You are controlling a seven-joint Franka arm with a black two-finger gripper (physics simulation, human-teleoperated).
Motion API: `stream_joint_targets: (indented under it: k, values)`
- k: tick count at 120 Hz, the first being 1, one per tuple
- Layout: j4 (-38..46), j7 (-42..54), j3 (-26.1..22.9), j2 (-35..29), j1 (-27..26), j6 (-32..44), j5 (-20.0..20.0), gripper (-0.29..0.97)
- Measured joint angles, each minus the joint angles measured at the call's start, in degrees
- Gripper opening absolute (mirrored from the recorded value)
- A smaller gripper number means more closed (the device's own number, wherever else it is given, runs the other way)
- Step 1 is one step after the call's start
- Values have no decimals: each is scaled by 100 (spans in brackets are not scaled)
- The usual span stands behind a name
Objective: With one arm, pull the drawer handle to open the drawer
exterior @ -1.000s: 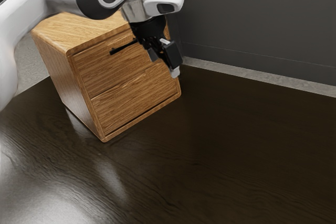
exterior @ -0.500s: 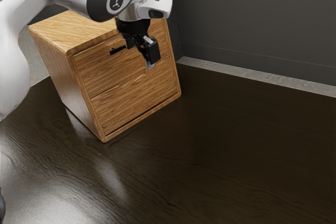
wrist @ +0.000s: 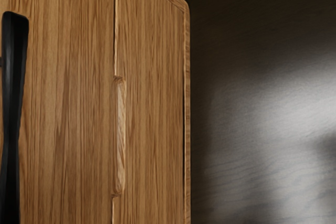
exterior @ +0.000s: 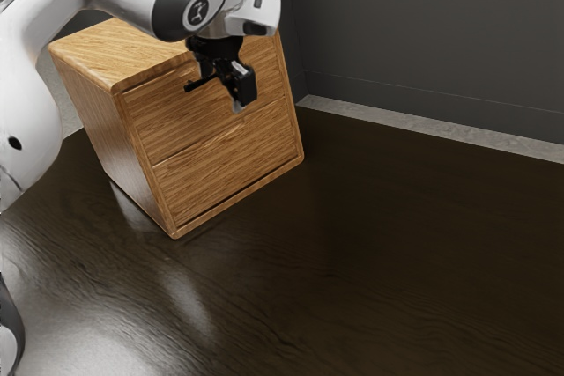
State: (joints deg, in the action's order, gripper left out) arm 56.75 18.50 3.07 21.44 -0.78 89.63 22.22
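The black handle (exterior: 199, 84) lies lengthwise across the upper drawer (exterior: 189, 119) front. The hand (exterior: 239, 91) is at its middle; whether it is spread or pinching, I cannot tell.

Two-drawer wooden cabinet (exterior: 132, 55) stands on dark glossy table (exterior: 370, 270), at the table's far edge toward the exterior view's left, turned so one front corner points at the camera. Upper drawer front (exterior: 189, 121) sits flush with the cabinet face; lower drawer front (exterior: 233, 169) is flush too. Black bar handle (exterior: 199, 84) is on the upper drawer, near its top edge. White Franka arm (exterior: 53, 33) comes in from upper left. Black gripper (exterior: 239, 87) is near the handle's middle, in front of the upper drawer. Contact with the handle can't be told. Grey strip (exterior: 441, 127) runs along the table's far edge, under a dark wall (exterior: 423, 24).
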Motion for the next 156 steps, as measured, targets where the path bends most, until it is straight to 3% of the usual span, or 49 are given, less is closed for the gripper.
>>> stream_joint_targets:
  k: [53,107,156]
  values:
    - [21,17,-1,73,175,84,-1,68]
    - [-673,83,-61,711,296,491,-23,68]
    - [-723,147,-63,752,401,793,-55,68]
